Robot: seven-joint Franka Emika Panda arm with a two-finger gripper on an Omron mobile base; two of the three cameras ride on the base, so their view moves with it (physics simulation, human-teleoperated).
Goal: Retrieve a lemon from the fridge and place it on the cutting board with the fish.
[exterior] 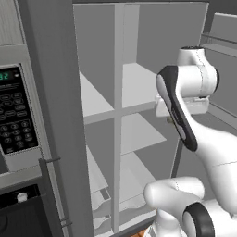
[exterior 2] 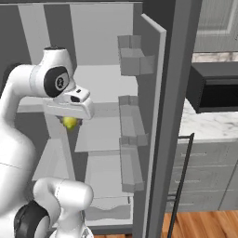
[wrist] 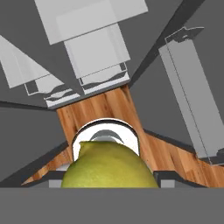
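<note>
Holding the lemon [exterior 2: 69,122] between its part-open jaws, the gripper [exterior 2: 69,122] hangs in front of the open fridge [exterior 2: 160,93], with free room around it. Bare shelves [exterior: 134,83] sit behind.

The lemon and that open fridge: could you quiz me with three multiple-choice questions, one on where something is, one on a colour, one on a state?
1. Where is the lemon?
A. lying on a fridge shelf
B. right under the gripper, in front of the open fridge
C. on the wooden floor

2. What colour is the lemon?
A. yellow-green
B. orange
C. dark red

3. How does the fridge door stand?
A. shut
B. open, its bins showing
C. taken off

Answers: 1 B, the right base view shows the fruit tucked under the hand, off the shelves. 2 A, the hand view shows its yellow-green skin close up. 3 B, both base views look straight in at the pale shelves, and the right base view shows the door's bins.
</note>
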